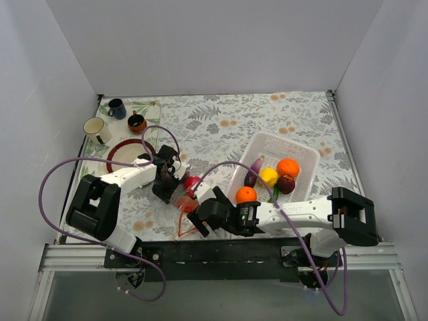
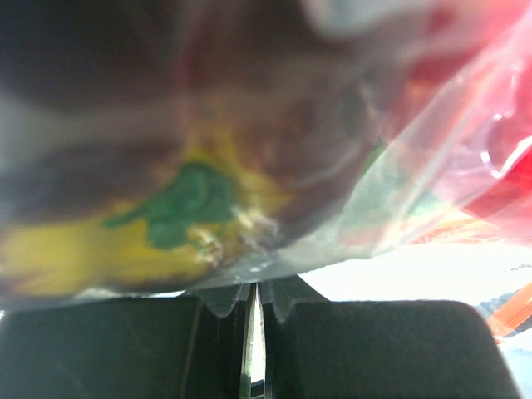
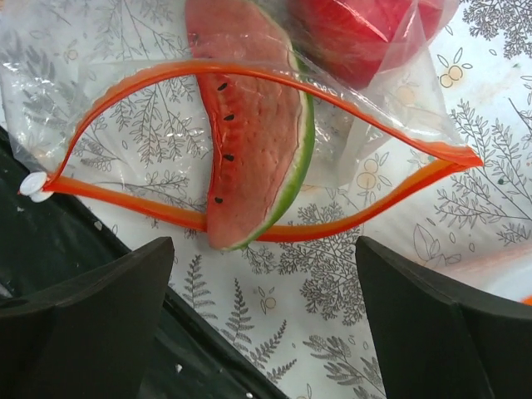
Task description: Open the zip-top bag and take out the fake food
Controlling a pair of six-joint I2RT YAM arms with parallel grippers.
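Nearest, the right hand (image 3: 264,253) is held released, its fingers (image 3: 100,324) spread wide above the counter (image 3: 349,349), just short of the zip-top bag (image 3: 141,125). The bag's orange-red mouth is seen gaping. A watermelon slice (image 3: 249,141) is laid across it, half out, and a red round piece (image 3: 357,29) is seen inside behind. Beyond, the bag's clear plastic is pinched by the clenched left hand (image 2: 253,303). Farther right, an orange ball (image 1: 288,167), lemon (image 1: 268,176) and eggplant (image 1: 254,170) are gathered in a white basket (image 1: 267,142).

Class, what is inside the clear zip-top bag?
A red, green-rinded watermelon slice pokes from the open clear bag; a glossy red round piece lies deeper. Anything behind is hidden.
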